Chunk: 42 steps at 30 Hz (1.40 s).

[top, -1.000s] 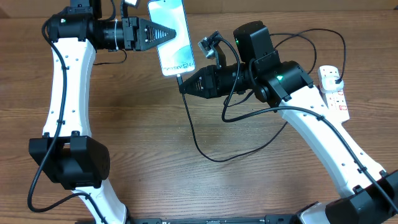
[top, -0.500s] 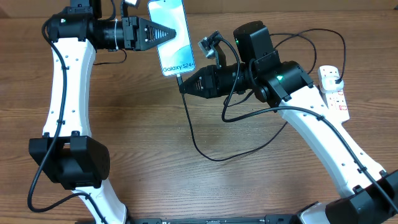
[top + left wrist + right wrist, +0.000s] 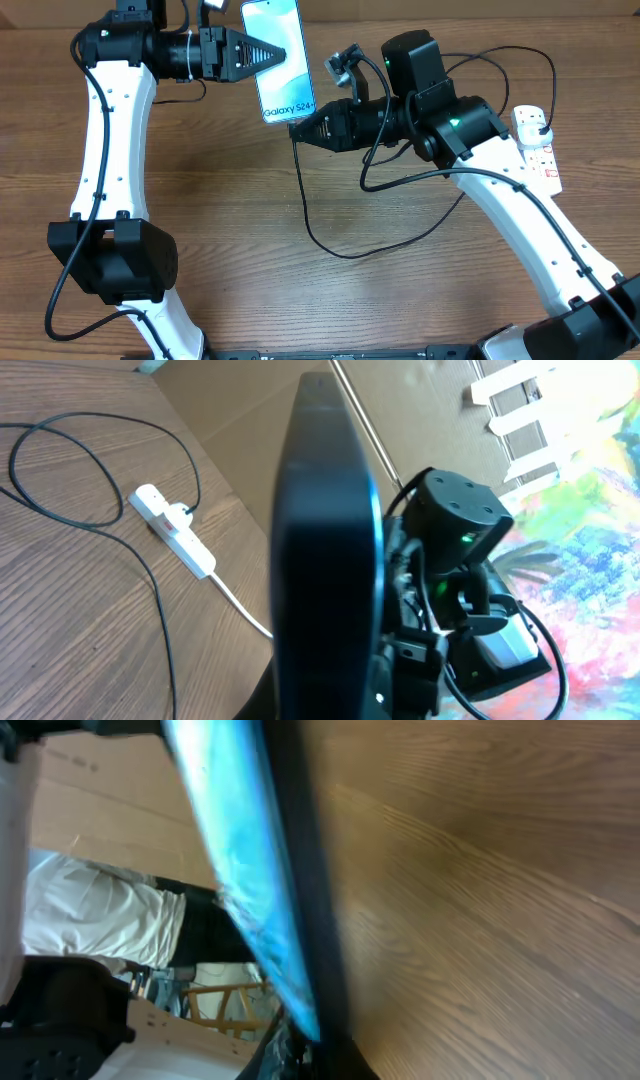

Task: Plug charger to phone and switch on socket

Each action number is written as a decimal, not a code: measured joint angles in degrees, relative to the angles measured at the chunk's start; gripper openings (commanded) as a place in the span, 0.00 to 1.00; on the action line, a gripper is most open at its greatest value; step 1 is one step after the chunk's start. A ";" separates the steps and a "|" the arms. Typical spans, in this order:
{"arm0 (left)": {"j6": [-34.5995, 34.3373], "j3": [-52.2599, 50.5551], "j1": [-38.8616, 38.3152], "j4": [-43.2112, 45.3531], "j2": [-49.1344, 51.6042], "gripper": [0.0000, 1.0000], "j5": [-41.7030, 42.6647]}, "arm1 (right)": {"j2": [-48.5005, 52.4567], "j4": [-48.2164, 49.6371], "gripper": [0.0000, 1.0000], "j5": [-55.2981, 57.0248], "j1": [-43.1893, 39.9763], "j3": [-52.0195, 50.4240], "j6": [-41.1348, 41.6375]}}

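In the overhead view my left gripper (image 3: 280, 55) is shut on the phone (image 3: 285, 75), holding it off the table with its light-blue screen up and "Galaxy S24+" at the near edge. My right gripper (image 3: 298, 130) is shut on the charger's connector tip, pressed against the phone's bottom edge; how deep it sits is hidden. The charger cable (image 3: 320, 240) loops down over the table and back to its plug (image 3: 541, 123) in the socket (image 3: 537, 152). The left wrist view shows the phone's dark edge (image 3: 325, 560), the right wrist view its blue screen (image 3: 235, 870).
The socket lies at the right edge of the wooden table; in the left wrist view it (image 3: 180, 535) lies beyond the phone with its white cord trailing off. A cardboard wall closes the far side. The cable loop crosses the table's middle.
My right gripper has moved slightly right with the connector, closing on the phone's bottom edge. The phone has shifted a little to the right.
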 measured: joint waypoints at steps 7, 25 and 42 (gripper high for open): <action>-5.01 0.00 4.09 2.08 0.00 0.04 -9.01 | 0.00 -11.17 0.04 7.72 -0.17 0.02 -1.03; -12.74 0.00 5.77 -0.79 0.09 0.04 -41.03 | 5.42 5.29 0.23 17.86 7.98 -23.30 5.95; -23.98 0.00 7.02 -3.39 0.09 0.04 -57.68 | 40.15 -27.47 0.58 32.22 6.75 36.59 3.93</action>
